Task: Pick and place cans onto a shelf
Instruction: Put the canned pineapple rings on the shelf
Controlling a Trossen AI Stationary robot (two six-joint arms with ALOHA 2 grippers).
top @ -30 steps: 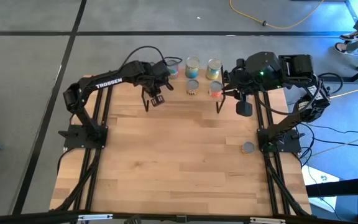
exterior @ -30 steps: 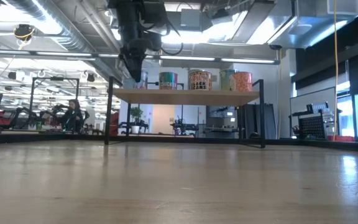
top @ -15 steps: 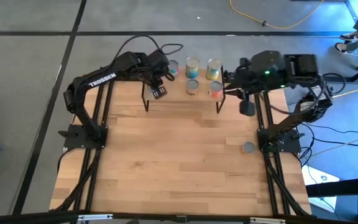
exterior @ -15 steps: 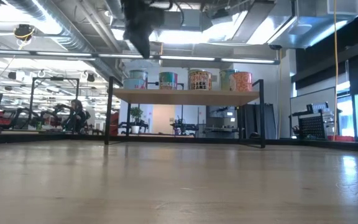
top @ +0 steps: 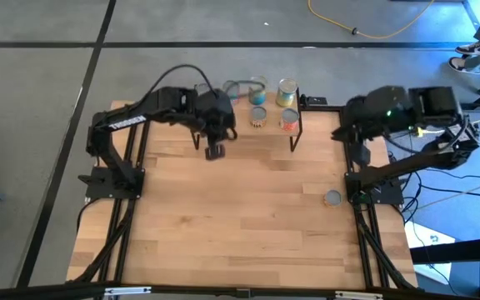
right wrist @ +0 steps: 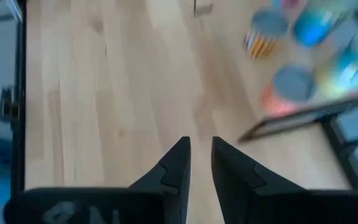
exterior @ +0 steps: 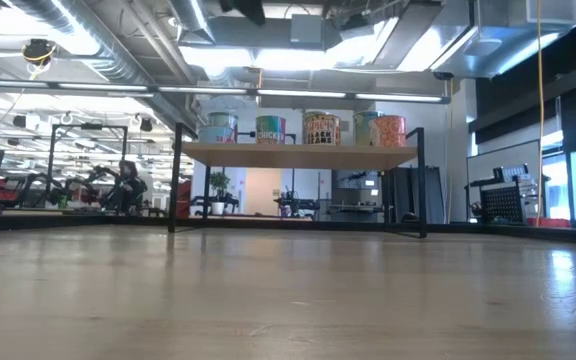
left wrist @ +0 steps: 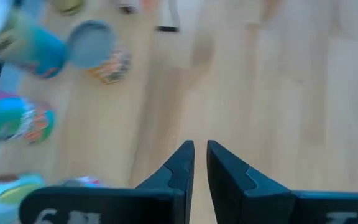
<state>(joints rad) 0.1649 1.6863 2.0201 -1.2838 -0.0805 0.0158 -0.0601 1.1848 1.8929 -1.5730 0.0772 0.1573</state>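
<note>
The low rack with a light-wood top and thin black legs stands at the twelve o'clock edge of the pale plank surface. In the low view, five small label-wrapped tins stand upright in a row on that shelf — most of the work, by that count, looks done. From above, four of the silver tops show clearly near the shelf's right half, and two more toward its left end are partly hidden by the left arm and its cabling.

One small cylindrical tin with a grey metal top sits alone on the surface toward four o'clock, just beside the right arm's base and well apart from the shelf. It seems to be what is left; if further tins belong to the task, they are not in view.

The left end effector hangs at about eleven o'clock, just in front of the shelf's left leg, empty, its dark fingers nearly together with only a narrow slit between. The right end effector hovers near two o'clock, to the right of the shelf — also empty, fingers likewise only a slit apart.
</note>
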